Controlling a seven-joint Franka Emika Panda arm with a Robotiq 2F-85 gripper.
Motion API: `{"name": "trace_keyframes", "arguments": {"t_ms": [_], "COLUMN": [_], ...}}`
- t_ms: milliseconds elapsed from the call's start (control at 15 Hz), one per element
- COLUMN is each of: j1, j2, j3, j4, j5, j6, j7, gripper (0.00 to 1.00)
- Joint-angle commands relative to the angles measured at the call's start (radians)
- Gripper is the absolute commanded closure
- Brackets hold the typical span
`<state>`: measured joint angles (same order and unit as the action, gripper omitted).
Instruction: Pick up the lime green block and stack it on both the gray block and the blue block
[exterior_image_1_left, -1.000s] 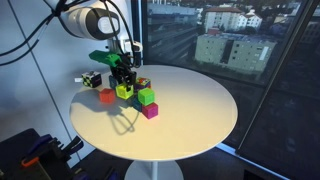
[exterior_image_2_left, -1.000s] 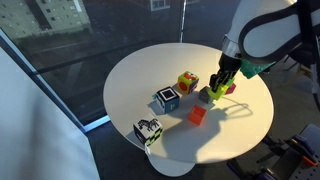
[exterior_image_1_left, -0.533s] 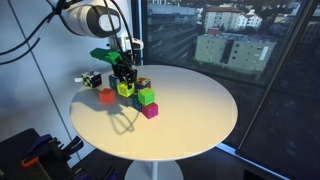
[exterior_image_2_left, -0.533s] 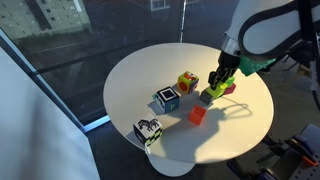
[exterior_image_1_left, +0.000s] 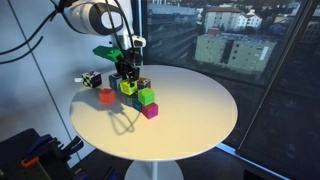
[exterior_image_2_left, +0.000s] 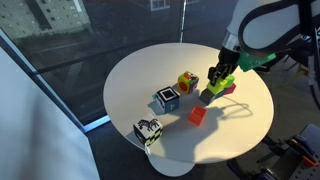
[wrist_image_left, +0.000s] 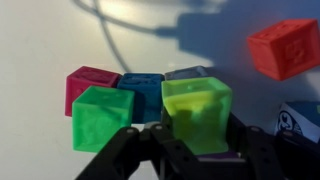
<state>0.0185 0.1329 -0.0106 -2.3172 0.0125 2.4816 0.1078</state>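
My gripper (wrist_image_left: 196, 150) is shut on the lime green block (wrist_image_left: 197, 110) and holds it well above the table. It also shows in both exterior views (exterior_image_1_left: 127, 84) (exterior_image_2_left: 219, 84), with the lime green block (exterior_image_1_left: 128, 87) between the fingers. In the wrist view the blue block (wrist_image_left: 143, 90) and the gray block (wrist_image_left: 186, 72) sit side by side right behind the held block. A magenta cube (wrist_image_left: 88, 84) is left of the blue block. A deeper green cube (wrist_image_left: 100, 118) (exterior_image_1_left: 146, 97) stands on top of them.
The round white table (exterior_image_1_left: 190, 110) also holds a red cube (exterior_image_1_left: 106, 96) (exterior_image_2_left: 198, 116) (wrist_image_left: 285, 47), a yellow-red cube (exterior_image_2_left: 187, 81), a blue-white patterned cube (exterior_image_2_left: 166, 99) and a black-white cube (exterior_image_2_left: 148, 131). Dark glass windows stand behind the table.
My gripper has risen slightly with the lime green block in it. The other cubes have not moved.
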Motion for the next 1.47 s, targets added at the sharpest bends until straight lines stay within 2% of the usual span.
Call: {"name": "trace_keyframes", "arguments": {"t_ms": [0,1400], "j1": [-0.004,-0.01], "j2": [0.007,0.074], "j3": [-0.011,-0.042], "j4": [0.038,0.09], "j5": [-0.021,-0.022], "j6": [-0.045,-0.032], "j7": [0.048,0.071], "gripper": [0.74,0.74]}}
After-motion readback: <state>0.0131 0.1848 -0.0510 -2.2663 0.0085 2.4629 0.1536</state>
